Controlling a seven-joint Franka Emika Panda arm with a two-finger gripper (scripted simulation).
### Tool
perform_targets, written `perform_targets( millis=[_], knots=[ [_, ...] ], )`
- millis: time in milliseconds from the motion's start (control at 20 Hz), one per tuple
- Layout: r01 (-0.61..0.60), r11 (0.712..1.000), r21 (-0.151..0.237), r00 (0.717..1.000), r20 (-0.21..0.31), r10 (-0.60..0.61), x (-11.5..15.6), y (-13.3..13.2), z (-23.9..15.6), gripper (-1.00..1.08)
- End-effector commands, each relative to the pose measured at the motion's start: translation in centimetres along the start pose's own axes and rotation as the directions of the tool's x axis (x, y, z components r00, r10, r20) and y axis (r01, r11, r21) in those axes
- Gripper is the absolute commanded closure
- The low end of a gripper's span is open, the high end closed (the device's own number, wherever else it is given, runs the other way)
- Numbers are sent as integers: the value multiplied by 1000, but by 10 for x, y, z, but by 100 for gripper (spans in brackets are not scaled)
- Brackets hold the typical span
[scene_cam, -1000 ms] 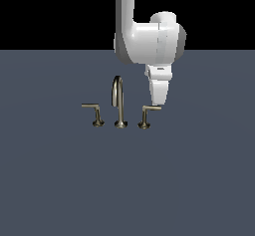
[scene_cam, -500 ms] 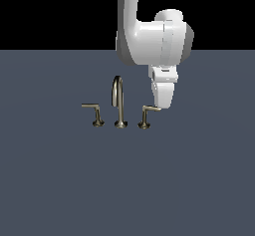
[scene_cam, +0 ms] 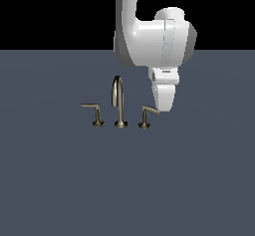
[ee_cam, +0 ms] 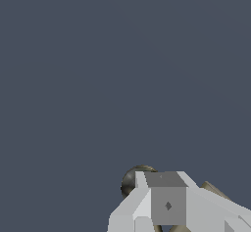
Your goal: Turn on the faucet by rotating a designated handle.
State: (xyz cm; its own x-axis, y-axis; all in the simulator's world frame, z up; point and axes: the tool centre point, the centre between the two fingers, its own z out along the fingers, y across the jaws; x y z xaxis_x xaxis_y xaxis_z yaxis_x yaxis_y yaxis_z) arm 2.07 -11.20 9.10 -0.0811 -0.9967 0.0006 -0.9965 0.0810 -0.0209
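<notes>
1. Three brushed brass-grey metal pieces make up the small faucet (scene_cam: pixel 119 108) standing on the flat slate-grey worktop (scene_cam: pixel 124 180): a tall thin arched gooseneck spout (scene_cam: pixel 118 100) in the middle and a short lever on a flared base at each side of it
2. Beside the spout, on the exterior view's right, stands the short L-shaped brass-grey handle (scene_cam: pixel 145 116), its thin bar reaching away from the spout and tilted slightly downward at its far end
3. On the spout's other side, about as far off, stands the twin brass-grey lever (scene_cam: pixel 94 114), its bar pointing away from the spout
4. The white robot arm (scene_cam: pixel 149 36) hangs above the handle's side of the spout, and its white fingers (scene_cam: pixel 166 105) (ee_cam: pixel 166 204) point down at the outer tip of the handle's bar, meeting or overlapping it
5. Whether the fingers are spread, closed or gripping the bar cannot be told from either view
6. In the wrist view a rounded brass-grey faucet part (ee_cam: pixel 135 179) shows just behind the white fingers; which part it is cannot be told
</notes>
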Motion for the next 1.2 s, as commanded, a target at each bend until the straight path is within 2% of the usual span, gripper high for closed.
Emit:
perform_targets(
  millis=[0,250,350,900,950,1000,1150],
  knots=[
    [0,1000,-17,1000,1,0,-2,15,0,108],
    [-3,1000,-20,1000,1,3,-4,32,-1,108],
    [-10,1000,-12,1000,-2,10,2,26,0,108],
    [-3,1000,-21,1000,1,3,-43,54,-1,108],
    [-3,1000,-21,1000,1,3,-43,54,-1,108],
    [-38,999,-18,999,-8,37,-19,52,-1,108],
    [-26,999,-19,1000,-5,26,-40,48,-1,108]
  ],
)
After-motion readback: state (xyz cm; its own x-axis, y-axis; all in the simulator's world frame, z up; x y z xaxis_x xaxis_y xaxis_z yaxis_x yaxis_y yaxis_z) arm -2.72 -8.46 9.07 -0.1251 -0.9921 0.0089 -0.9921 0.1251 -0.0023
